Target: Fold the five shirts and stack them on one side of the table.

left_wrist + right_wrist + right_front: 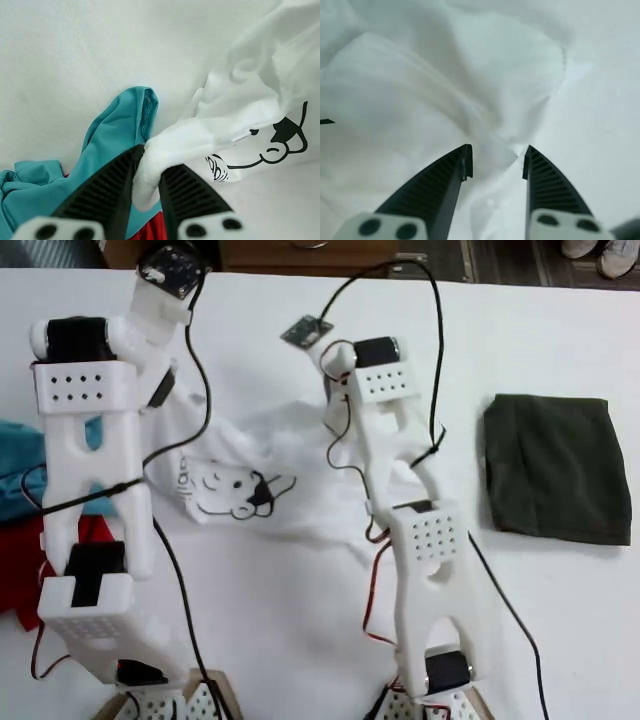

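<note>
The left gripper (150, 167) clamps the white shirt (260, 75); the right gripper (495, 160) hangs part-open over it, empty; a folded dark shirt (548, 468) lies by the right edge of the table (280, 640).

No readable text. The white shirt (262, 445) has small black lettering (218, 169) beside its cartoon face (279, 143), too small to read.
</note>
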